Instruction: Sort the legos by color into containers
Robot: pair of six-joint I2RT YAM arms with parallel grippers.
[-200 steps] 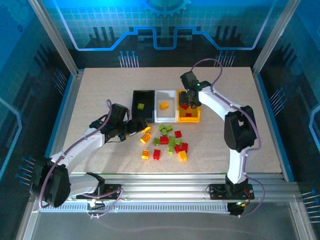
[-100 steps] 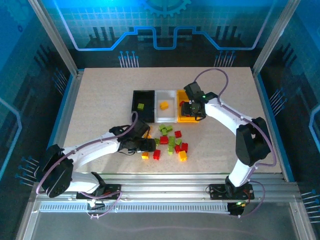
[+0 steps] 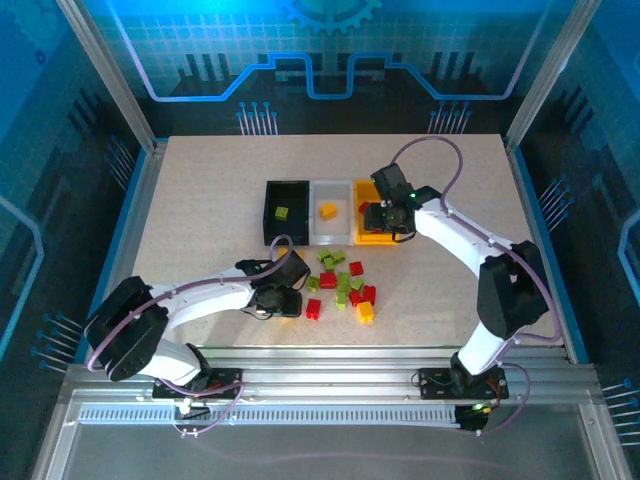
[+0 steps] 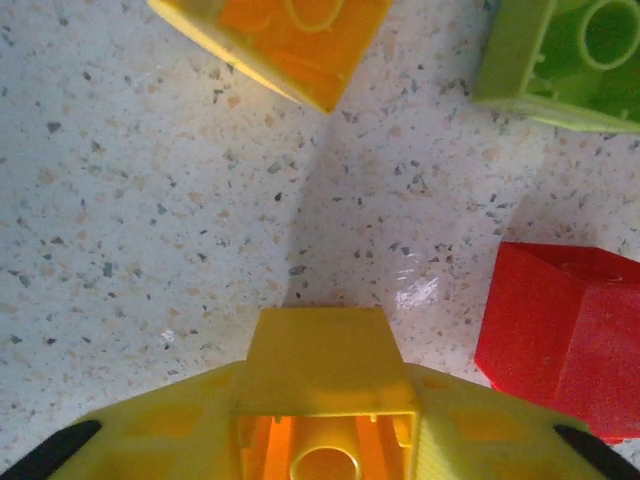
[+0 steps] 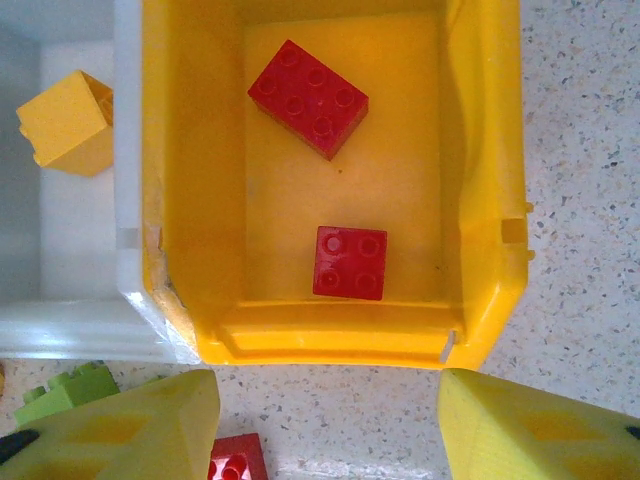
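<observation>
Table (image 4: 150, 200): hard, pale, speckled surface. The left gripper (image 3: 288, 303) sits low at the left edge of the loose lego pile (image 3: 345, 285). Its yellow fingers (image 4: 160, 430) are clenched on a glossy yellow-orange block (image 4: 320, 350), whose hollow underside faces the wrist camera. Near it lie a second yellow-orange block (image 4: 290, 40), a lime green block (image 4: 565, 60) and a red block (image 4: 565, 345), all apart from the grip. The right gripper (image 5: 325, 400) hangs at the near rim of the smooth yellow bin (image 5: 480, 200), jaws released and holding nothing. That bin holds an oblong red brick (image 5: 308, 98), long axis diagonal, and a square red brick (image 5: 350, 262). The adjoining white bin (image 5: 60, 310) holds a yellow-orange cube (image 5: 68, 122). The black bin (image 3: 270, 215) holds one green piece (image 3: 283, 213).
</observation>
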